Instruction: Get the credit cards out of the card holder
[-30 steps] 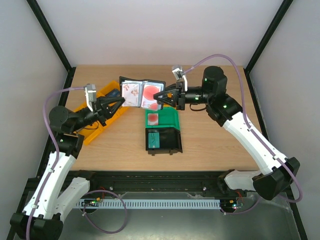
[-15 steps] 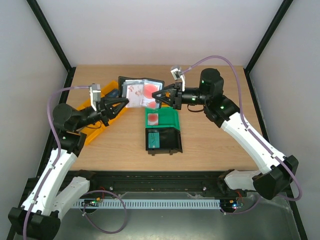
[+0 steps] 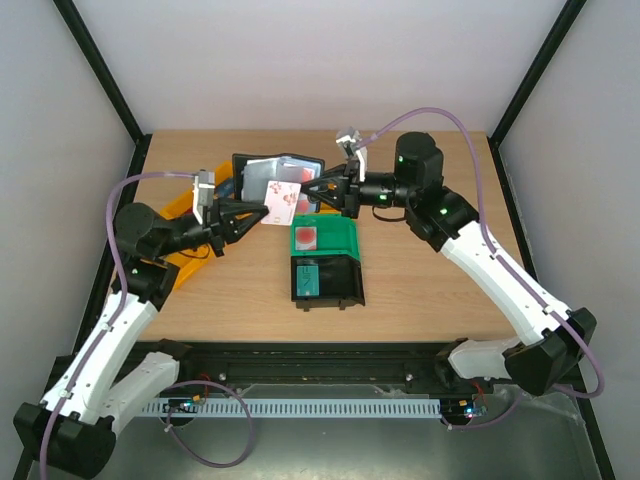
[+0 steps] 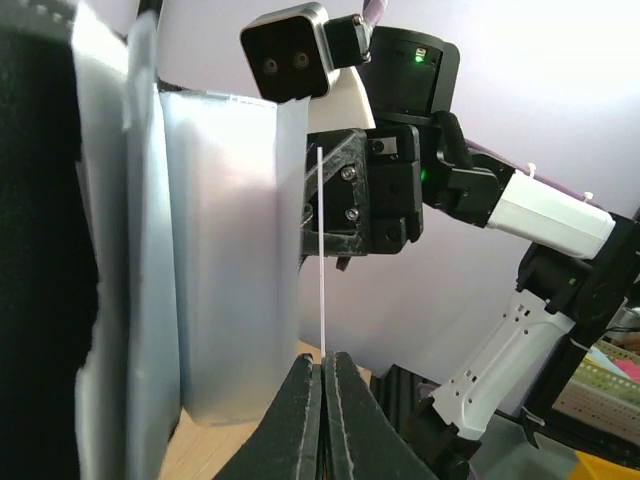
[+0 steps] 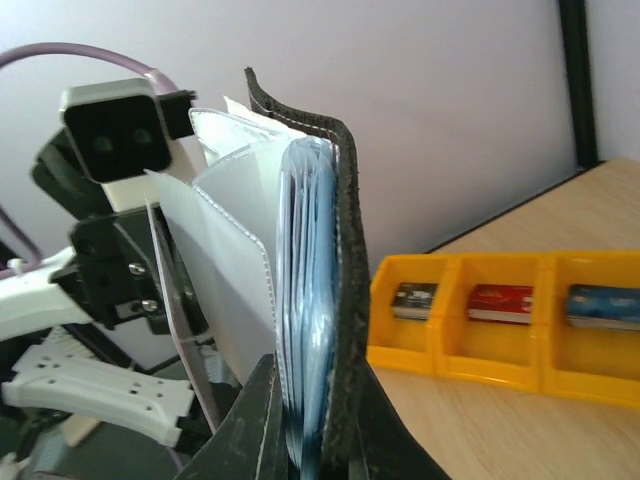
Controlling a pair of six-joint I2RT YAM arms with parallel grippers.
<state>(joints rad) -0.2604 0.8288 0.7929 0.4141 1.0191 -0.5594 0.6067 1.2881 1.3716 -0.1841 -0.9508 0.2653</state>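
The card holder (image 3: 262, 176), a black wallet with blue-grey clear sleeves, is held up on edge above the table's back. My right gripper (image 3: 322, 190) is shut on its right edge; the right wrist view shows its jaws (image 5: 312, 420) clamped on the black cover (image 5: 347, 250) and sleeves. My left gripper (image 3: 258, 208) is shut on a thin pale card with red marks (image 3: 284, 199), held just in front of the holder. In the left wrist view that card (image 4: 321, 260) is edge-on above the shut jaws (image 4: 324, 362), beside the sleeves (image 4: 220, 280). A bit of red shows in the holder (image 3: 303, 204).
A green bin (image 3: 338, 240) holds a pale card with a red spot (image 3: 305, 236). In front of it a black bin (image 3: 342, 285) holds a teal card (image 3: 308, 279). A yellow compartment tray (image 3: 180, 222) lies at the left under my left arm, also in the right wrist view (image 5: 500, 350).
My left gripper has closed on the pale card and drawn it out of the holder toward the front. My right gripper has shifted the holder slightly toward the back left.
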